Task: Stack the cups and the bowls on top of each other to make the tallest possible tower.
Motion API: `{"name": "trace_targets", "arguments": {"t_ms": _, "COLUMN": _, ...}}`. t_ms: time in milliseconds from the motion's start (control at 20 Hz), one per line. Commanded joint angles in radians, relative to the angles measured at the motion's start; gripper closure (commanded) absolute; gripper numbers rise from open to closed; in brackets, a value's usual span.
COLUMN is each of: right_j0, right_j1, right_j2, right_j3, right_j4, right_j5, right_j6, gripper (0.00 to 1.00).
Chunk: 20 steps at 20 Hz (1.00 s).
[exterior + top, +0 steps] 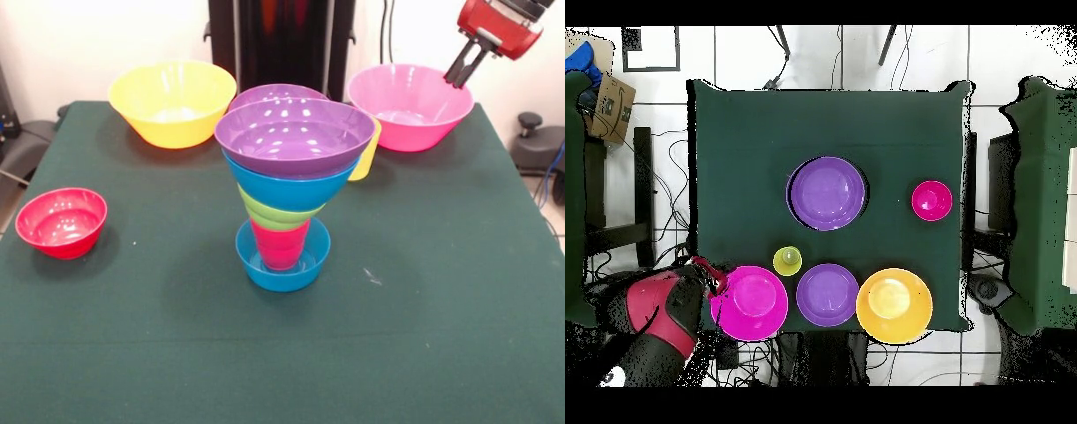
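The tower stands mid-table: a small blue bowl (282, 267) as base, the red cup (281, 244), a lime green bowl (269, 215), a medium blue bowl (291, 185) and a purple bowl (296, 132) on top. From above only the top purple bowl (827, 192) shows. The yellow cup (367, 157) stands behind the tower, also seen in the overhead view (787, 261). My gripper (463, 72) hangs shut and empty above the large pink bowl's (410, 106) right rim. In the overhead view it (715, 278) is at the pink bowl's (750, 302) left edge.
A second purple bowl (276, 92) sits behind the tower. A large yellow bowl (174, 102) is at the back left and a small red bowl (62, 221) at the left. The dark green table (441, 309) spreads out in front.
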Motion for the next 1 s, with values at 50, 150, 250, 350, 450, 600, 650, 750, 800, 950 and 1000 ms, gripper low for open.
{"name": "trace_targets", "arguments": {"t_ms": 50, "right_j0": -0.112, "right_j1": -0.045, "right_j2": 0.162, "right_j3": -0.072, "right_j4": -0.149, "right_j5": 0.167, "right_j6": -0.187, "gripper": 1.00}}
{"name": "trace_targets", "arguments": {"t_ms": 150, "right_j0": -0.113, "right_j1": -0.009, "right_j2": 0.164, "right_j3": -0.126, "right_j4": -0.149, "right_j5": 0.179, "right_j6": -0.156, "gripper": 1.00}}
{"name": "trace_targets", "arguments": {"t_ms": 250, "right_j0": -0.123, "right_j1": 0.009, "right_j2": 0.191, "right_j3": -0.147, "right_j4": -0.149, "right_j5": 0.173, "right_j6": -0.130, "gripper": 1.00}}
{"name": "trace_targets", "arguments": {"t_ms": 350, "right_j0": -0.129, "right_j1": 0.031, "right_j2": 0.220, "right_j3": -0.164, "right_j4": -0.145, "right_j5": 0.177, "right_j6": -0.100, "gripper": 1.00}}
{"name": "trace_targets", "arguments": {"t_ms": 450, "right_j0": -0.138, "right_j1": 0.058, "right_j2": 0.248, "right_j3": -0.180, "right_j4": -0.144, "right_j5": 0.169, "right_j6": -0.080, "gripper": 1.00}}
{"name": "trace_targets", "arguments": {"t_ms": 600, "right_j0": -0.139, "right_j1": 0.097, "right_j2": 0.278, "right_j3": -0.207, "right_j4": -0.146, "right_j5": 0.149, "right_j6": -0.059, "gripper": 1.00}}
{"name": "trace_targets", "arguments": {"t_ms": 650, "right_j0": -0.139, "right_j1": 0.108, "right_j2": 0.285, "right_j3": -0.215, "right_j4": -0.150, "right_j5": 0.143, "right_j6": -0.057, "gripper": 1.00}}
{"name": "trace_targets", "arguments": {"t_ms": 750, "right_j0": -0.133, "right_j1": 0.126, "right_j2": 0.288, "right_j3": -0.237, "right_j4": -0.159, "right_j5": 0.147, "right_j6": -0.057, "gripper": 1.00}}
{"name": "trace_targets", "arguments": {"t_ms": 800, "right_j0": -0.134, "right_j1": 0.126, "right_j2": 0.295, "right_j3": -0.241, "right_j4": -0.164, "right_j5": 0.148, "right_j6": -0.064, "gripper": 1.00}}
{"name": "trace_targets", "arguments": {"t_ms": 950, "right_j0": -0.143, "right_j1": 0.118, "right_j2": 0.323, "right_j3": -0.235, "right_j4": -0.163, "right_j5": 0.139, "right_j6": -0.075, "gripper": 1.00}}
{"name": "trace_targets", "arguments": {"t_ms": 1000, "right_j0": -0.159, "right_j1": 0.105, "right_j2": 0.346, "right_j3": -0.219, "right_j4": -0.159, "right_j5": 0.127, "right_j6": -0.085, "gripper": 1.00}}
